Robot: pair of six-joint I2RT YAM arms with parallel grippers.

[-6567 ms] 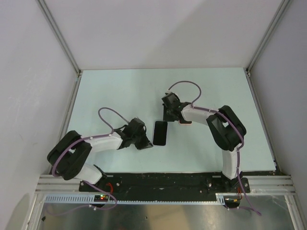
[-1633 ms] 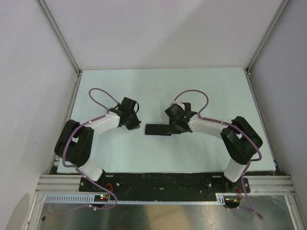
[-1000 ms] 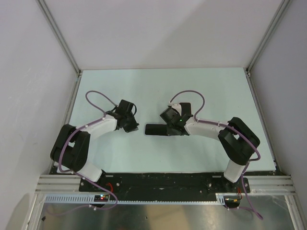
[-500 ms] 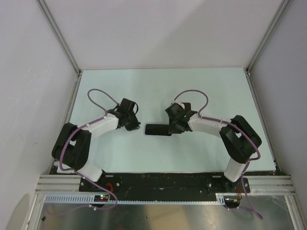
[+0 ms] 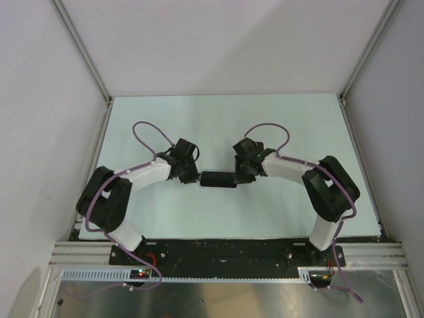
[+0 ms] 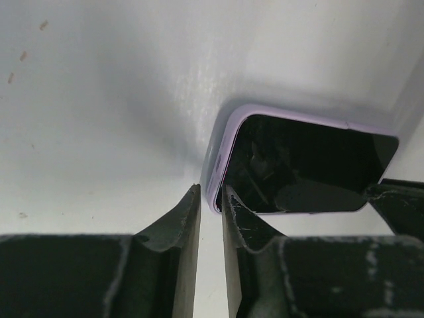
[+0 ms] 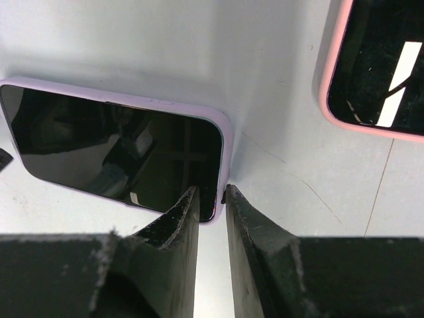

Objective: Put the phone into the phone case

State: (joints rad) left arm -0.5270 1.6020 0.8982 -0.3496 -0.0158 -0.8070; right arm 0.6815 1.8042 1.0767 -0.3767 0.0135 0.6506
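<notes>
On the pale green tabletop [image 5: 298, 126], midway between the two arms, a black-screened phone [image 5: 218, 179] lies flat and face up. A lilac rubbery phone case [image 6: 222, 142] rims it all round. The left claw [image 5: 192, 177] stands at its left short end and the right claw [image 5: 240, 177] at its right short end. Each claw's fingers are parted by only a narrow slit, tips down at a corner of the case. Whether the tips touch the rim cannot be told. Near the right claw, apart from the lilac case, lies a second dark-screened phone in a pink case [image 7: 377, 66].
</notes>
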